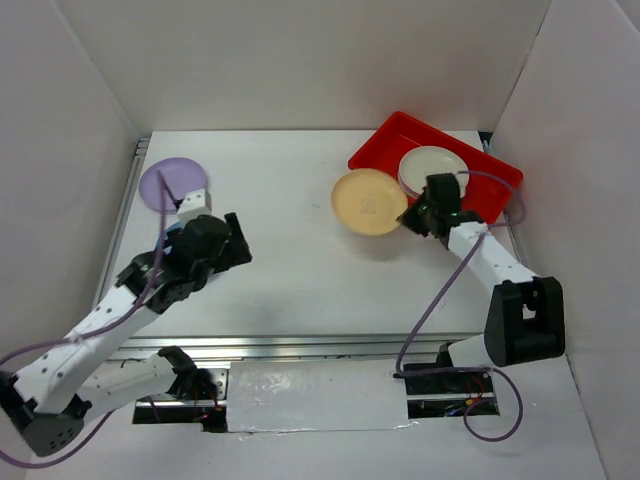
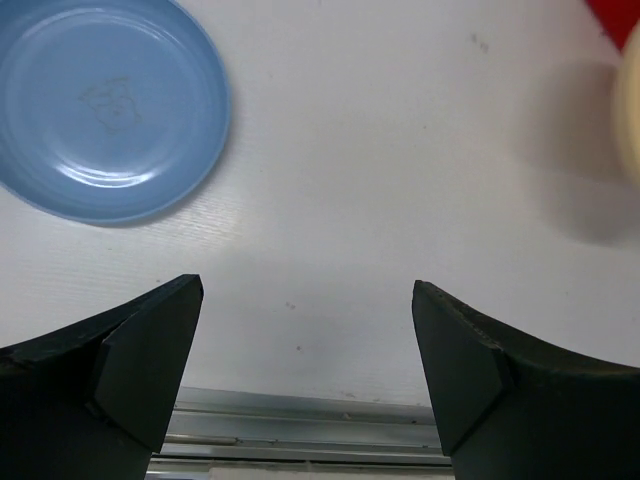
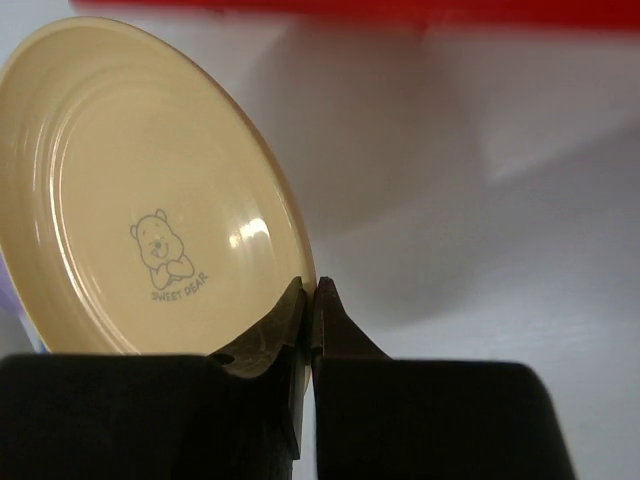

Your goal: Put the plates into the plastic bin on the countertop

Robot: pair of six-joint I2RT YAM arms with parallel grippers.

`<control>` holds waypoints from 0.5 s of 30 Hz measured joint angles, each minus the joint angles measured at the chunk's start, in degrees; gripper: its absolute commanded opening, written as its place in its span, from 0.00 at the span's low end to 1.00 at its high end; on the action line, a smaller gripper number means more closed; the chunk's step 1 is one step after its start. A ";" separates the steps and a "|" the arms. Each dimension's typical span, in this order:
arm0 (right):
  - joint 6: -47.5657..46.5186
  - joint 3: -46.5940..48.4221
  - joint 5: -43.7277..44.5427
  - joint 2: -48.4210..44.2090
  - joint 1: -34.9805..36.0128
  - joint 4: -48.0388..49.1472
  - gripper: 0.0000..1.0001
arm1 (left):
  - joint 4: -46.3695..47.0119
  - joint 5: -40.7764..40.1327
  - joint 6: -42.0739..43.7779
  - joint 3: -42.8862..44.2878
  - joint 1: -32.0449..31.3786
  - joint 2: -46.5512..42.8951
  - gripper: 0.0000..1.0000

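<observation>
My right gripper (image 1: pixel 413 216) (image 3: pixel 312 292) is shut on the rim of a yellow-orange plate (image 1: pixel 368 201) (image 3: pixel 150 200) with a bear print, held tilted just left of the red plastic bin (image 1: pixel 492 190) (image 3: pixel 400 8). A cream plate (image 1: pixel 432 168) lies inside the bin. My left gripper (image 1: pixel 222 248) (image 2: pixel 306 292) hangs open over the white countertop (image 1: pixel 300 270), nothing between its fingers. A light blue plate (image 2: pixel 105 105) lies flat beyond its left finger. A lilac plate (image 1: pixel 172 183) rests at the far left corner.
White walls enclose the countertop on three sides. A metal rail (image 1: pixel 300 345) (image 2: pixel 300 420) runs along the near edge, just under my left gripper. Purple cables trail from both arms. The edge of the yellow-orange plate (image 2: pixel 630 110) shows at the right of the left wrist view.
</observation>
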 measured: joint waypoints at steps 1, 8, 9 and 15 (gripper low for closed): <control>0.20 1.81 1.18 0.02 -3.08 -0.72 0.00 | -1.25 -0.70 0.17 0.50 0.00 -2.25 0.99; 0.92 24.06 5.38 11.08 -20.09 -6.38 0.00 | -10.84 -2.51 3.82 3.67 0.02 -11.93 0.99; 0.94 27.93 5.40 14.01 -21.24 -7.19 0.00 | -11.54 -2.58 4.83 3.67 0.02 -12.39 0.99; -0.81 45.16 5.60 28.06 -25.29 -15.87 0.04 | -13.64 -2.05 7.82 3.10 0.00 -13.57 0.99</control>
